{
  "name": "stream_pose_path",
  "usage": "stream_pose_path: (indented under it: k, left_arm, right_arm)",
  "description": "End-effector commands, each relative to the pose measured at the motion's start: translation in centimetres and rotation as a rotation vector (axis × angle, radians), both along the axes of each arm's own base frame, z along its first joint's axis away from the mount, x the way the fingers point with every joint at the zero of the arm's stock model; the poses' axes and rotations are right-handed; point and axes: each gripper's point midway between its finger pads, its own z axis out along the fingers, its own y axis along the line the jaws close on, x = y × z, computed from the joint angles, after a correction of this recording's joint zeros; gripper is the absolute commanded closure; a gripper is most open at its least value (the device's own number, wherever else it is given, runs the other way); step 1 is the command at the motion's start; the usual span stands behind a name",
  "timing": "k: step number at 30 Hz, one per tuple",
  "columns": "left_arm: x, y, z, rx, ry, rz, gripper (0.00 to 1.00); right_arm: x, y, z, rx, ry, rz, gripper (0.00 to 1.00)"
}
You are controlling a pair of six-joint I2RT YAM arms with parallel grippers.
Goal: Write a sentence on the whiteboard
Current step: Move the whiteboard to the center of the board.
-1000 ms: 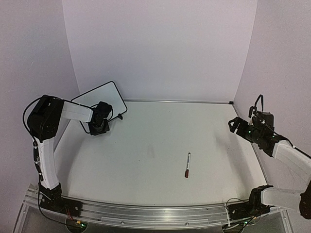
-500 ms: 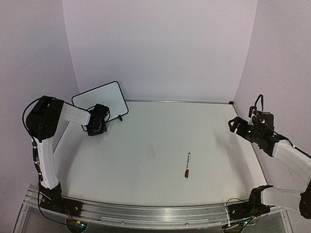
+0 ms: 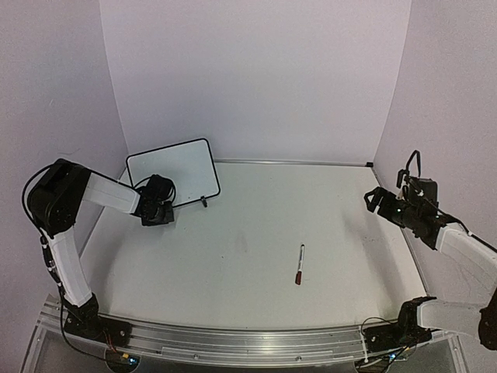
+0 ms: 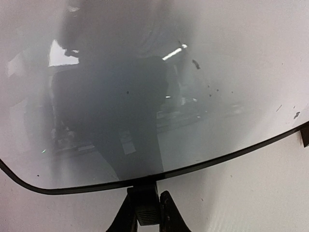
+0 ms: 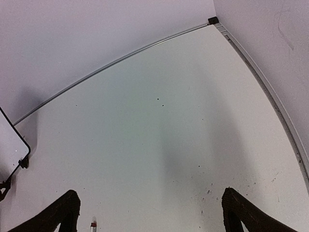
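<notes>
The whiteboard (image 3: 172,172) stands tilted at the back left, its face blank; no sentence shows on it. My left gripper (image 3: 161,207) is at its lower edge. In the left wrist view the whiteboard (image 4: 203,87) fills the frame and my left gripper (image 4: 145,205) is shut on its little black foot (image 4: 144,193). A marker with a red band (image 3: 299,265) lies on the table, right of the middle. My right gripper (image 3: 373,200) is open and empty at the far right, well away from the marker. In the right wrist view the gripper (image 5: 149,212) has its fingers wide apart, with the marker's end (image 5: 93,224) at the bottom edge.
The white table (image 3: 256,225) is walled by pale panels behind and on both sides. A metal rail (image 3: 233,342) runs along the near edge. A corner of the whiteboard (image 5: 10,145) shows at the left of the right wrist view.
My left gripper has swung the whiteboard to the right and turned its face more toward the front. The right arm and the marker have not moved.
</notes>
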Motion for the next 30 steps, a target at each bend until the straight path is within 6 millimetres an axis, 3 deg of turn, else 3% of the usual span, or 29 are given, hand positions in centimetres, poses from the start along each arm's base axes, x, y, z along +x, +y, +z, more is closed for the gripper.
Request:
stream_pose_path:
  k: [1, 12, 20, 30]
  left_arm:
    - [-1.5, -4.0, 2.0, -0.046, -0.032, -0.155, 1.0]
    - [-7.1, -8.4, 0.6, -0.146, 0.036, -0.242, 1.0]
    - [-11.9, -12.6, -0.1, -0.183, 0.09, -0.276, 1.0]
    - [-15.9, -17.1, -0.9, -0.215, 0.13, -0.326, 1.0]
  right_arm:
    - [0.6, 0.5, 1.9, 0.012, -0.036, 0.021, 0.02]
    - [0.4, 1.6, 1.3, 0.053, -0.014, 0.048, 0.02]
    - [0.2, 3.1, 0.4, 0.052, 0.013, 0.069, 0.02]
    - [-0.4, 5.3, -0.5, 0.057, 0.042, 0.098, 0.02]
